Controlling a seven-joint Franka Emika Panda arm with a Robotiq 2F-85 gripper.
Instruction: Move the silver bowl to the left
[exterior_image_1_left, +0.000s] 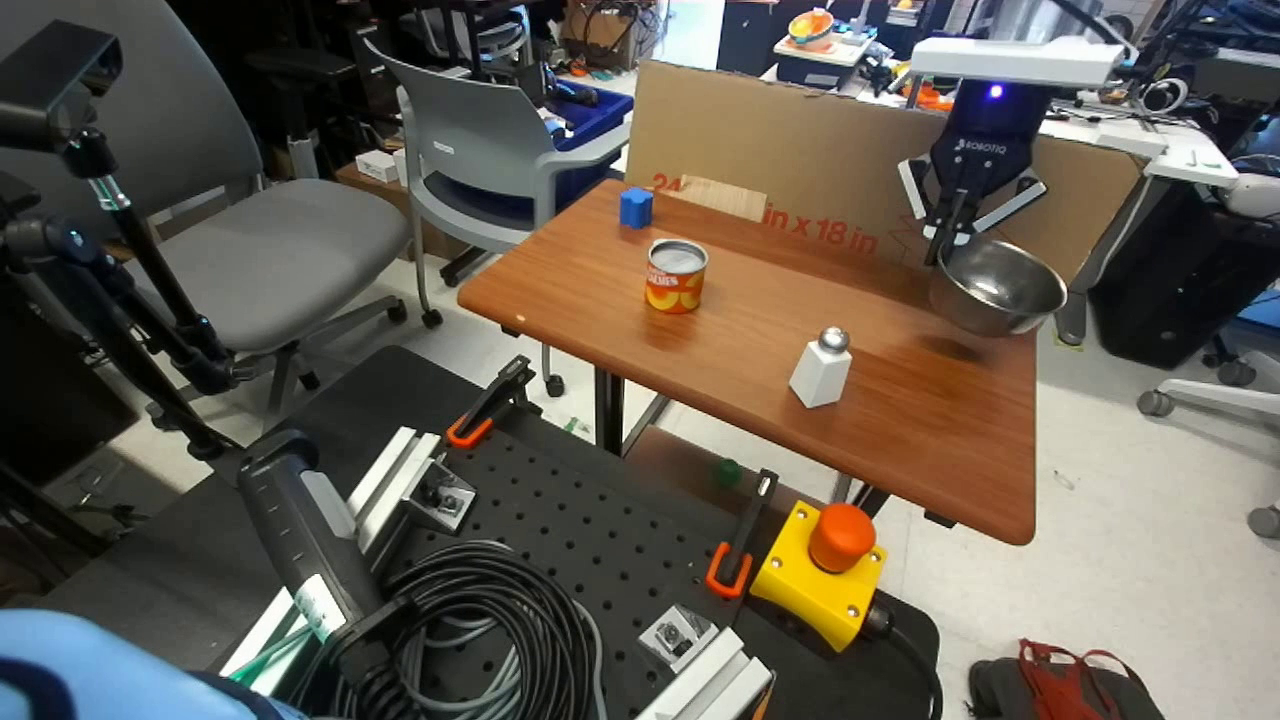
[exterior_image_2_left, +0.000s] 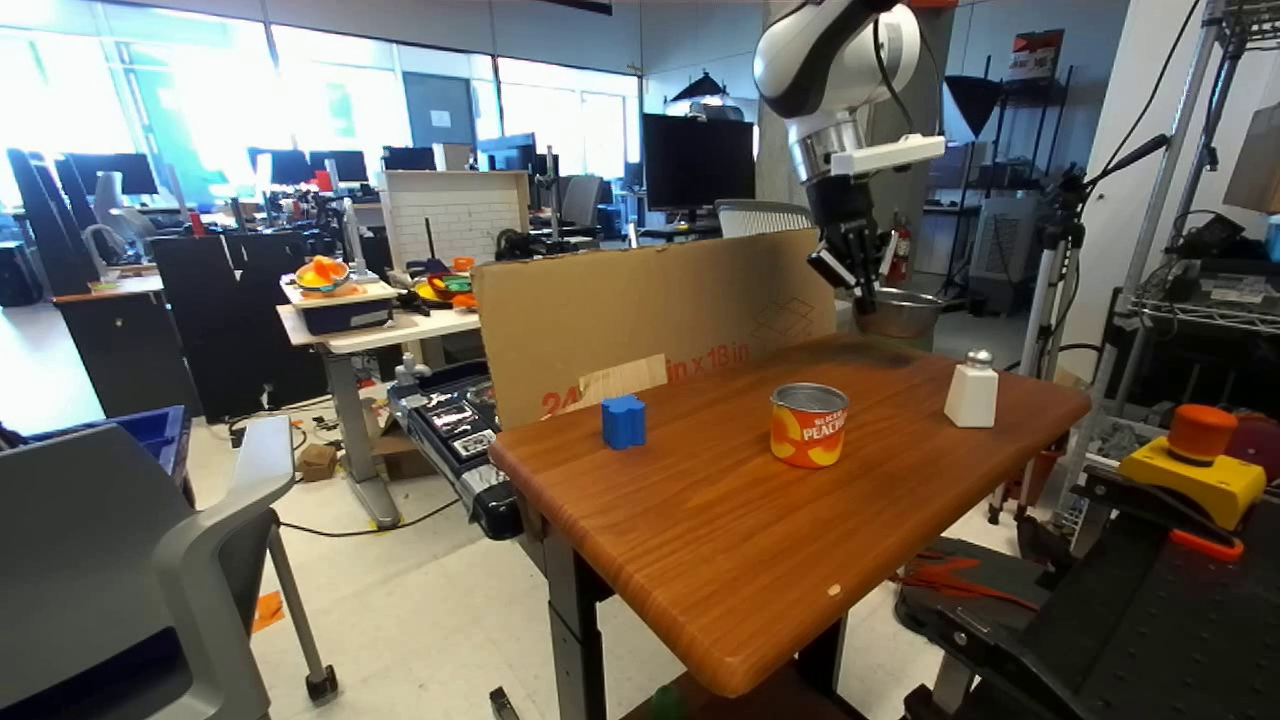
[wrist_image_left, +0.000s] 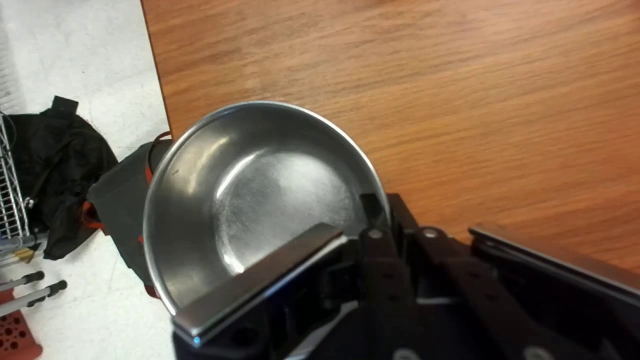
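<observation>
The silver bowl (exterior_image_1_left: 1003, 292) hangs in the air above the table, a shadow below it; it also shows in an exterior view (exterior_image_2_left: 903, 318). In the wrist view the round bowl (wrist_image_left: 285, 195) looks empty and partly overhangs the table's edge. My gripper (exterior_image_1_left: 945, 248) is shut on the bowl's rim, in an exterior view too (exterior_image_2_left: 865, 300). In the wrist view the gripper (wrist_image_left: 387, 210) has one fingertip inside the bowl and one outside. The bowl looks slightly tilted in an exterior view. The gripper hides a part of the near rim.
On the wooden table (exterior_image_1_left: 900, 440) stand an orange can (exterior_image_1_left: 675, 285), a white bottle (exterior_image_1_left: 822, 372) with a metal top and a blue block (exterior_image_1_left: 636, 208). A cardboard sheet (exterior_image_1_left: 800, 150) stands along the table's long edge, behind the gripper.
</observation>
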